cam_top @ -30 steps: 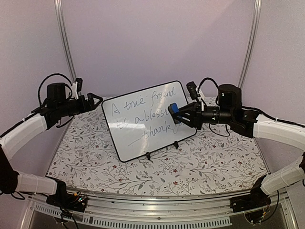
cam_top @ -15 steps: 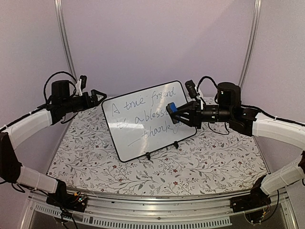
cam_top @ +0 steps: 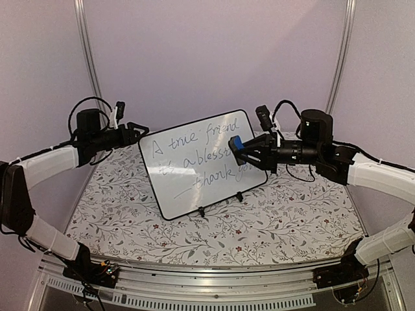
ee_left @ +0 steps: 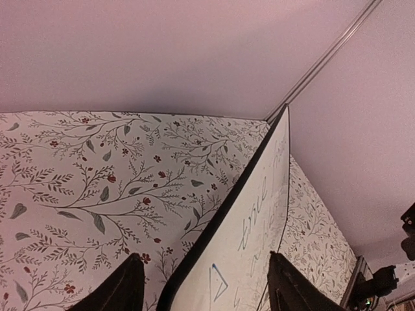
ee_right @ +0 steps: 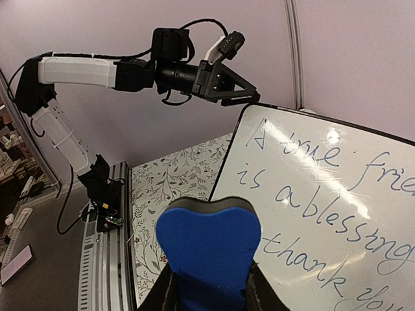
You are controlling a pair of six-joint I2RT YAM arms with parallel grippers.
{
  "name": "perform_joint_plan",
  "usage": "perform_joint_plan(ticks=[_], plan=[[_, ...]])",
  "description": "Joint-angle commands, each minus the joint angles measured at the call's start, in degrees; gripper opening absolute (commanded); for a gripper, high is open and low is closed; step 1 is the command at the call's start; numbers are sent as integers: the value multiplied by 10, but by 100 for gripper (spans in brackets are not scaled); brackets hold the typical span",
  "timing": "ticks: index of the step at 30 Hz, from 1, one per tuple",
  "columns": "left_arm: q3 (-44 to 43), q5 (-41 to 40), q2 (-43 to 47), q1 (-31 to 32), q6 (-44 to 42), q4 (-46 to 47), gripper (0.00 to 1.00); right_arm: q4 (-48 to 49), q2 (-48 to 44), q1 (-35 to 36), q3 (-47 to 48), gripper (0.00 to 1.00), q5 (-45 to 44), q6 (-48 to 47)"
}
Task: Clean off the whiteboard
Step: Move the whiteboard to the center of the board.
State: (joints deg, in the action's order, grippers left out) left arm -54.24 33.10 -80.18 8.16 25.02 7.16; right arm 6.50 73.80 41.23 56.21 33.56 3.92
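Left arm [cam_top: 50,162]: it is standing up from its base at the near edge, left of the whiteboard [cam_top: 194,170], bending at a high elbow, and its forearm is lying almost level, pointing right at the whiteboard's upper left corner.

Left gripper [cam_top: 138,129]: it is sitting at that corner. In the left wrist view the two dark fingers [ee_left: 123,290] are standing apart, and the whiteboard's black-framed edge [ee_left: 214,220] is rising between them. A gap is showing on each side of the frame, so the jaws are parted and gripping nothing.

Whiteboard: it is standing on the floral table [cam_top: 292,223], near the middle and toward the back, propped on small black feet [cam_top: 202,211] and leaning backward. Its left end is sitting lower in the top view than its right end. Handwritten lines [cam_top: 194,155] are covering most of the face, and the right wrist view is showing them as "A true friend is a blessing thank you".

Right gripper [cam_top: 244,148]: it is hanging in front of the whiteboard's right half, level with the middle line of writing. Its jaws are clamping a blue eraser [ee_right: 209,243], whose pad is facing the whiteboard [ee_right: 337,188]. Whether the eraser [cam_top: 237,144] is touching the surface cannot be told.

Right arm [cam_top: 382,178]: its forearm is lying almost level, pointing left at the whiteboard, with the elbow out beyond the whiteboard's right side.
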Motion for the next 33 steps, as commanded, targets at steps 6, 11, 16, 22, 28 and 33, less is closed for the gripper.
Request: perform_joint_plan(ticks=[6,11,16,22,28,33], plan=[[30,22,4,11,31,23,46,-14,-14,0,18,11,-3,-19],[50,-2,21,32,30,19,46,-18,-14,0,16,11,-3,-23],[58,-2,32,48,50,17,45,-22,-9,0,16,11,-2,-23],[115,-14,78,77,93,36,44,-23,-7,0,16,11,-4,-23],[137,-33,140,105,117,24,43,-24,-1,0,21,11,2,-22],[95,-97,174,107,77,-43,57,-24,13,0,31,11,8,-17]])
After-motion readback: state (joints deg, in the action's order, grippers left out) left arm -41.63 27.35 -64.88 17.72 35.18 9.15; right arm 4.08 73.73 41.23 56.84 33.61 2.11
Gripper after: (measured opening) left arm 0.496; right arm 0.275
